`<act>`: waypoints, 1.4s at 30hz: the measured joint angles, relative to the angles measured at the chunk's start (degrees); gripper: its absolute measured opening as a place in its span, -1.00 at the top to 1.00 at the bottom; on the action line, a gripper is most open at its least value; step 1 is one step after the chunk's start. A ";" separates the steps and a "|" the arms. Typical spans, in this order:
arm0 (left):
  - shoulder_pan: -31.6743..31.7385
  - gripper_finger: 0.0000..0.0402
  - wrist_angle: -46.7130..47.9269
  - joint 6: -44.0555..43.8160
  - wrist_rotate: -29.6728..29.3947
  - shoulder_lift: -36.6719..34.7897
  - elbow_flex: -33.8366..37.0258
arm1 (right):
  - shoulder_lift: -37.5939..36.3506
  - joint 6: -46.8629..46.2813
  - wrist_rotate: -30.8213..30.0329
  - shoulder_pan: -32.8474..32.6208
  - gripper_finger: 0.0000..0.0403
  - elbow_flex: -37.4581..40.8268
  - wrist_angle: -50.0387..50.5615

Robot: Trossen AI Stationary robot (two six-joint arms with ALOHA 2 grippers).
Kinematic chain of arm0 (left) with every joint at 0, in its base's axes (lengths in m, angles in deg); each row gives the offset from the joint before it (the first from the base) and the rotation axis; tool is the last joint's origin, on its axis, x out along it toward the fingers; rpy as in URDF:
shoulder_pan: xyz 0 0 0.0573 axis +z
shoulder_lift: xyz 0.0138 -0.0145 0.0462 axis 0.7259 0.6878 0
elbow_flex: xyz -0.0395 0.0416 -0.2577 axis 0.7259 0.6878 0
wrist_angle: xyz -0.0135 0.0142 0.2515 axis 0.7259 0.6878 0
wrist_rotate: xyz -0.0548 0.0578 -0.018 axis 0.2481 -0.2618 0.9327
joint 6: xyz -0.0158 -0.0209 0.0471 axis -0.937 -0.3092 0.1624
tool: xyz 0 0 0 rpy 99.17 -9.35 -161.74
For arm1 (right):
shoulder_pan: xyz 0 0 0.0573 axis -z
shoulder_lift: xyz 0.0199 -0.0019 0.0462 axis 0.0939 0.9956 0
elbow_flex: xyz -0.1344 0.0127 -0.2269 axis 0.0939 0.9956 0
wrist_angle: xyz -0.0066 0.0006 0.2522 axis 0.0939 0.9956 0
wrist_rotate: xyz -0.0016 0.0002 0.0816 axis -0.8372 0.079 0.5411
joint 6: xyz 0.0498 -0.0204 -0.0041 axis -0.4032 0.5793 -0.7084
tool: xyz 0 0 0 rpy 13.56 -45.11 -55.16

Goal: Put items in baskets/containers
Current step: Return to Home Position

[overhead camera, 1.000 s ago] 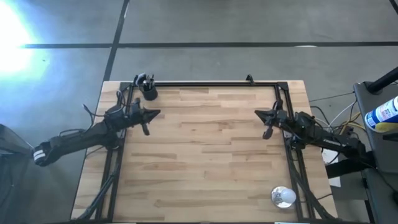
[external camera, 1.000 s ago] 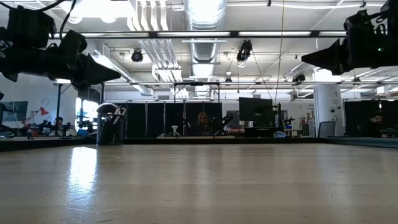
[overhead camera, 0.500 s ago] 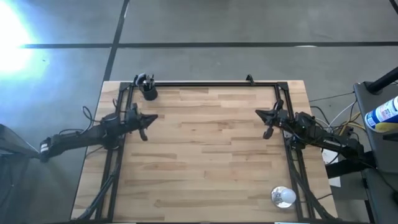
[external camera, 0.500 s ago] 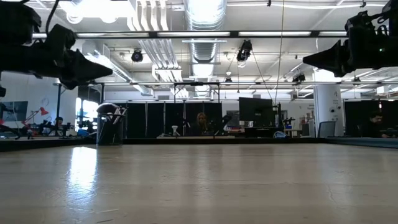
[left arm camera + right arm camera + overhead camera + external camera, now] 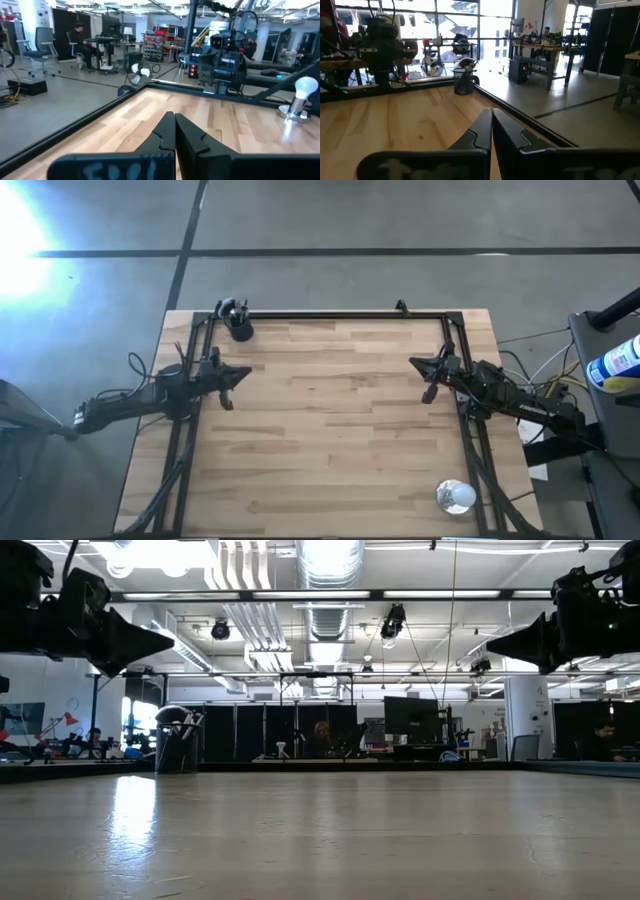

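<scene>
The small black cup [image 5: 238,326] stands upright on its base at the table's far left corner, with makeup brushes [image 5: 232,308] sticking up out of it; it also shows in the low view [image 5: 178,748] and the right wrist view [image 5: 464,80]. My left gripper [image 5: 247,372] is shut and empty, held above the table's left side, nearer than the cup. My right gripper [image 5: 414,363] is shut and empty above the table's right side. Both grippers' fingertips meet in the wrist views: left [image 5: 174,116], right [image 5: 491,111].
A shiny silver round object [image 5: 455,496] with a bulb sits at the table's near right corner. A black metal frame [image 5: 340,315] runs along the far, left and right edges. The middle of the wooden table [image 5: 330,420] is bare. People sit in the room beyond.
My left gripper has drawn back toward the table's left edge and a little toward the near edge, staying shut. The right arm and the cup have kept still.
</scene>
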 joint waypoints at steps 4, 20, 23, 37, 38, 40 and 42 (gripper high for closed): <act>0.20 1.00 -0.32 -0.54 -1.86 0.09 0.02 | 0.68 2.01 -0.04 0.02 0.96 0.00 0.05; 0.20 1.00 -0.96 -0.37 -2.38 0.83 0.07 | 4.56 6.70 0.04 0.00 0.96 0.00 0.04; 0.20 1.00 -0.96 -0.37 -2.38 0.83 0.07 | 4.54 6.74 0.06 0.00 0.96 0.00 0.02; 0.20 1.00 -1.01 -0.35 -2.38 0.85 0.09 | 4.54 6.75 0.06 0.00 0.96 0.00 0.02; 0.20 1.00 -1.01 -0.35 -2.38 0.85 0.09 | 4.54 6.67 0.06 0.00 0.96 -0.01 0.02; 0.20 1.00 -1.01 -0.35 -2.38 0.85 0.09 | 4.54 6.72 0.06 0.01 0.96 -0.01 0.02; 0.20 1.00 -1.01 -0.35 -2.38 0.85 0.09 | 4.54 6.69 0.06 0.00 0.96 -0.02 0.02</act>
